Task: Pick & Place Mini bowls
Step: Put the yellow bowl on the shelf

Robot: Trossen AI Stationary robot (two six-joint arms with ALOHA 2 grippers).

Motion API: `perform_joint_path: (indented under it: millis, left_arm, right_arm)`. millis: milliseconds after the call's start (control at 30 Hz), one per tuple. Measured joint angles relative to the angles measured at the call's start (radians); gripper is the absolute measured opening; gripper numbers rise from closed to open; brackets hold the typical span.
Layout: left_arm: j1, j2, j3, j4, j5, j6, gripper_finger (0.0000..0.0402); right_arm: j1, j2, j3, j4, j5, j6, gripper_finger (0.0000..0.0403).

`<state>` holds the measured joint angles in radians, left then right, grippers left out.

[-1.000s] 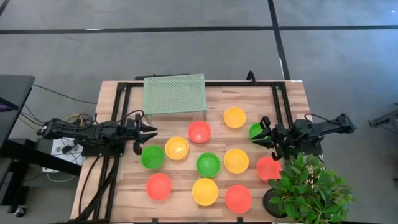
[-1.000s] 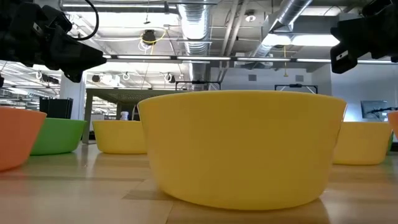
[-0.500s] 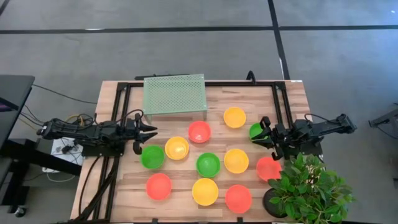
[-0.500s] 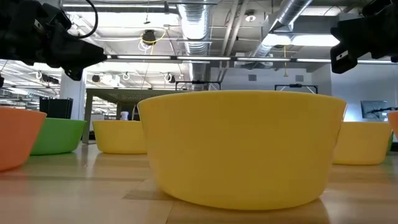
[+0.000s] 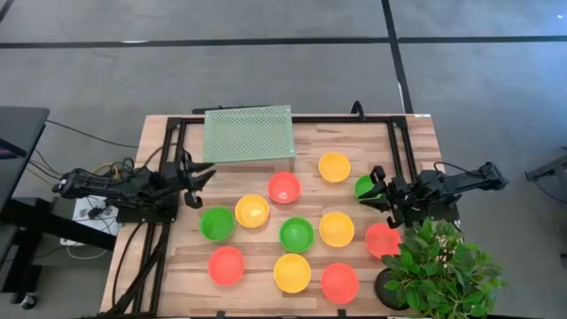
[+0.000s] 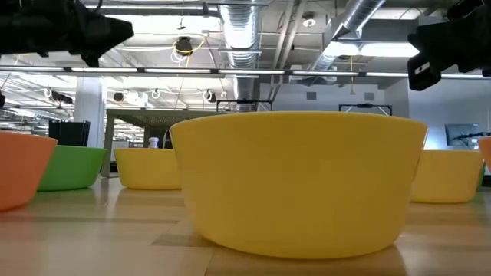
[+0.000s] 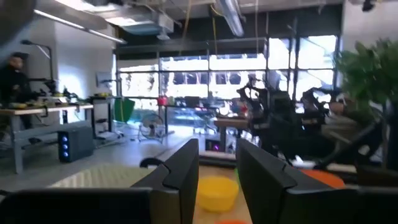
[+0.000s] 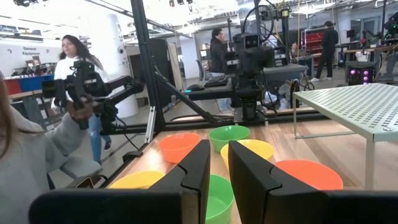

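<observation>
The open left gripper (image 5: 197,177) hangs empty; the nearest green bowl (image 5: 217,223) lies at its 5 o'clock. The right gripper (image 5: 379,189) hangs empty above another green bowl (image 5: 364,186).

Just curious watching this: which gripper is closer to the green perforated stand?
Left. The left gripper hovers just off the green perforated stand's near-left corner; the right gripper sits farther off, past the stand's right side.

Bright ceiling light; left wrist blurred.
</observation>
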<state>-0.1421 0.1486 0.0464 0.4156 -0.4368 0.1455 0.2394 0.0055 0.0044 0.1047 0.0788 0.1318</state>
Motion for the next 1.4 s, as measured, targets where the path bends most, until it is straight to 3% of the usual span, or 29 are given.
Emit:
perform_joint_path:
  millis: [133, 467, 633, 833, 933, 1233, 1400]
  left_arm:
    - [0.0, 0.068, 0.063, -0.01, -0.005, 0.005, 0.0108]
    - [0.0, 0.433, 0.352, -0.193, -0.005, 0.007, 0.0108]
    - [0.0, 0.55, 0.473, -0.283, -0.004, -0.045, 0.0108]
    - [-0.004, 0.578, 0.492, -0.393, -0.004, -0.114, 0.0108]
    - [-0.004, 0.579, 0.491, -0.471, -0.003, -0.222, 0.0108]
    - [-0.004, 0.579, 0.456, -0.492, 0.123, -0.394, 0.0108]
    - [-0.004, 0.581, 0.425, -0.488, 0.127, -0.485, 0.0108]
  right_arm:
    - [0.0, 0.0, 0.0, 0.0, 0.0, 0.0, 0.0054]
    - [0.0, 0.0, 0.0, 0.0, 0.0, 0.0, 0.0054]
    - [0.0, 0.0, 0.0, 0.001, 0.0, 0.0, 0.0054]
    - [0.0, 0.0, 0.0, 0.008, 0.0, 0.042, 0.0054]
    - [0.0, 0.0, 0.0, 0.015, 0.002, 0.041, 0.0054]
    - [0.0, 0.0, 0.0, 0.228, 0.244, -0.256, 0.0054]
    - [0.0, 0.002, 0.0, 0.279, 0.183, -0.251, 0.0054]
